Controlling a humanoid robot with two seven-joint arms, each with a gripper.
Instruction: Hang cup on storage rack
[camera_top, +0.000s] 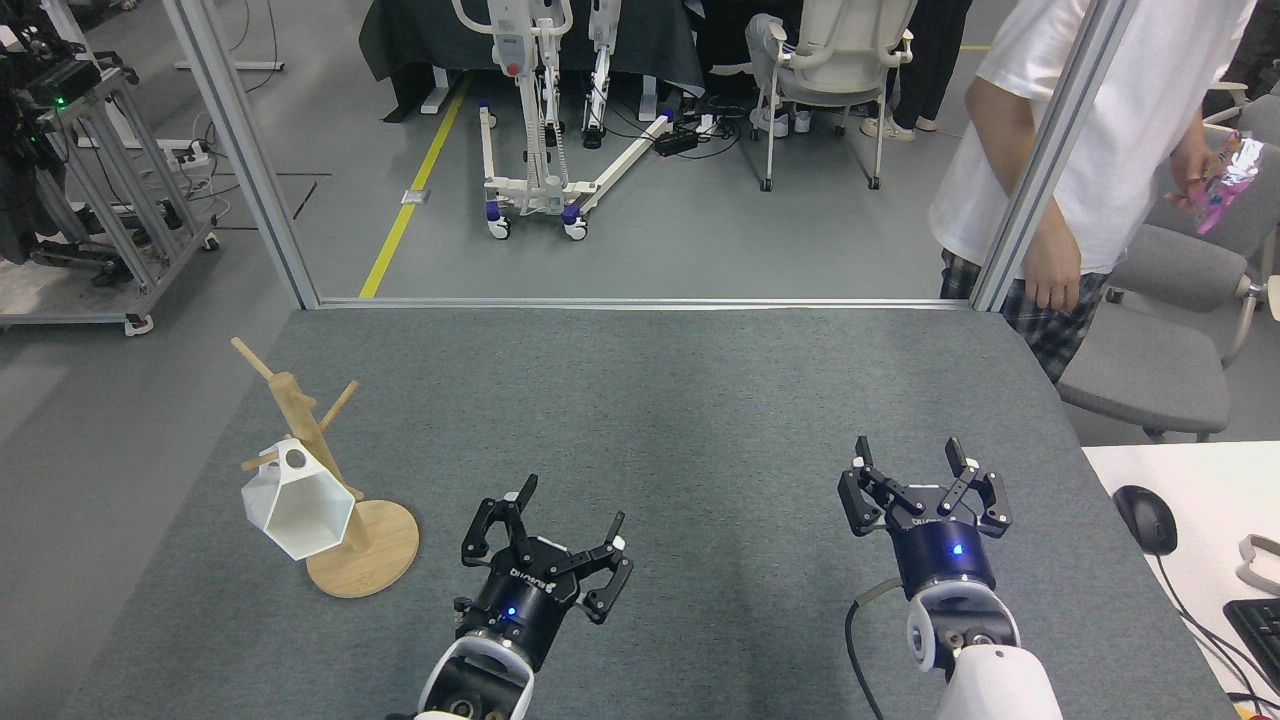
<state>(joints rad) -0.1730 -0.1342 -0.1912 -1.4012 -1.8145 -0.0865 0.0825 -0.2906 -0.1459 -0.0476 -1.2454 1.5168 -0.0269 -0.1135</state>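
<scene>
cup (297, 508) hangs by its tab on a low peg of the storage rack (330, 480) at 9 o'clock on the worktop (680, 400), while left gripper (545, 527) and right gripper (918, 472) hover spread and empty

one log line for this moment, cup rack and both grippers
cup: hung on peg | storage rack: upright, table left | left gripper: open, empty | right gripper: open, empty
</scene>
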